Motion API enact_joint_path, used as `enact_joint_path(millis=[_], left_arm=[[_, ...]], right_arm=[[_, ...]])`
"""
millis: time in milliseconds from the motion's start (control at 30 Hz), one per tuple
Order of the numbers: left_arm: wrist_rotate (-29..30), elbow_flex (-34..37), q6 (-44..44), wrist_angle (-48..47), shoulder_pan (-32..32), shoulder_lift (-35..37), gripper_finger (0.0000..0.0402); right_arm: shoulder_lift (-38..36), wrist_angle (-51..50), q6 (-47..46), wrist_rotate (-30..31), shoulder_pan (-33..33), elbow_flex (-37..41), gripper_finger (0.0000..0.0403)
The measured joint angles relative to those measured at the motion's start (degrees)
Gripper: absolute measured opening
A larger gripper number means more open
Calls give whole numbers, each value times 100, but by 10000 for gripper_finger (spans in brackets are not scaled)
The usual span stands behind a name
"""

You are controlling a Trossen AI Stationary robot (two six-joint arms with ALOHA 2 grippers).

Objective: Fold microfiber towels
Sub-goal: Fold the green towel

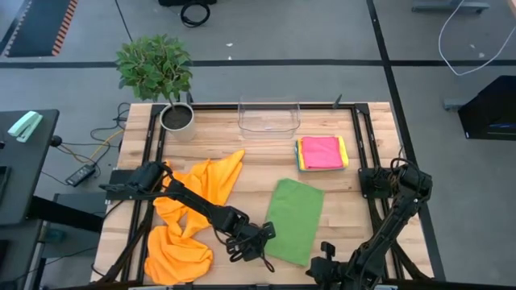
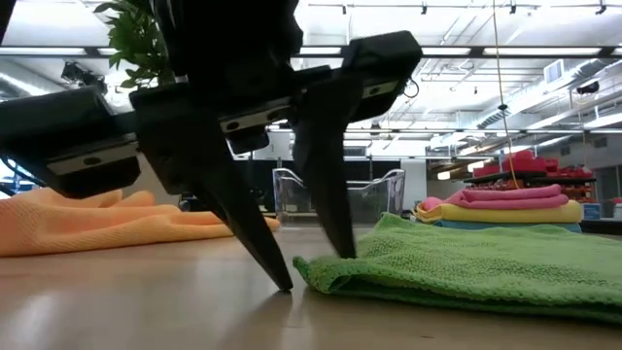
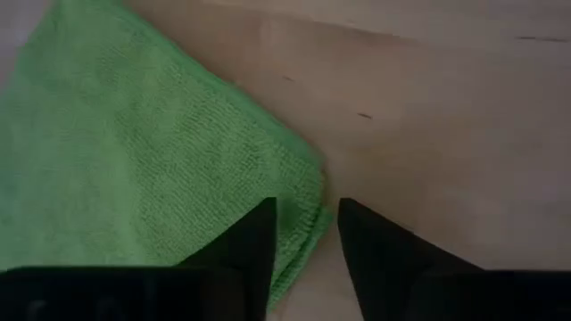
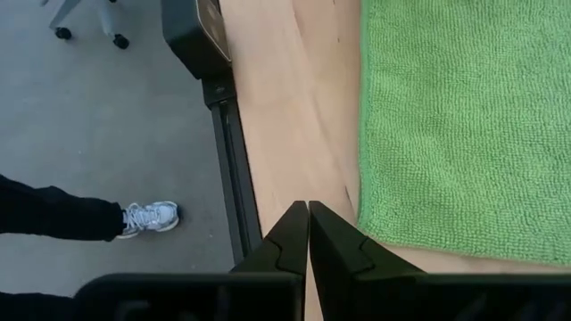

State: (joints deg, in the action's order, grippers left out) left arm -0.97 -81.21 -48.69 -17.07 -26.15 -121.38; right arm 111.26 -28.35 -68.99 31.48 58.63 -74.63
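A green microfiber towel (image 1: 294, 219) lies flat on the table's middle, doubled over. My left gripper (image 1: 256, 240) stands open at its near left corner (image 3: 303, 192), one finger over the cloth and the other over bare wood. My right gripper (image 1: 321, 270) is shut and holds nothing; it hovers at the table's near edge, just short of the towel's near edge (image 4: 446, 241). Crumpled orange towels (image 1: 189, 213) lie at the left. A stack of pink, yellow and blue towels (image 1: 321, 152) rests at the far right. My left gripper comes at the green towel's near left corner (image 2: 326, 272) slanting down from above. One fingertip (image 2: 345, 253) meets the cloth's top just inside the edge, and the other (image 2: 284, 286) reaches the wood beside it. The towel stays flat on the table, not gathered between the fingers.
A clear plastic bin (image 1: 268, 117) stands at the far middle, and a potted plant (image 1: 165, 80) at the far left corner. Bare wood shows between the green towel and the stack. A person's shoe (image 4: 147, 217) is on the floor beyond the near edge.
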Motion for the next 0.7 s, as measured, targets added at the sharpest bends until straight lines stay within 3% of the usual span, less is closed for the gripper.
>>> enact_joint_path(millis=[133, 300, 567, 700], left_arm=[[-103, 0, 3, -42, 0, -32, 72], [-127, 0, 262, -25, 43, -41, 13], [-117, 0, 603, 1, 81, -48, 28], [-108, 0, 611, -1, 81, -48, 16]], right_arm=[[148, 297, 180, -39, -1, 0, 22], [310, 625, 1095, -299, 0, 5, 34], [319, 160, 1322, -286, -171, 4, 106], [334, 129, 1489, -392, -362, 4, 131]])
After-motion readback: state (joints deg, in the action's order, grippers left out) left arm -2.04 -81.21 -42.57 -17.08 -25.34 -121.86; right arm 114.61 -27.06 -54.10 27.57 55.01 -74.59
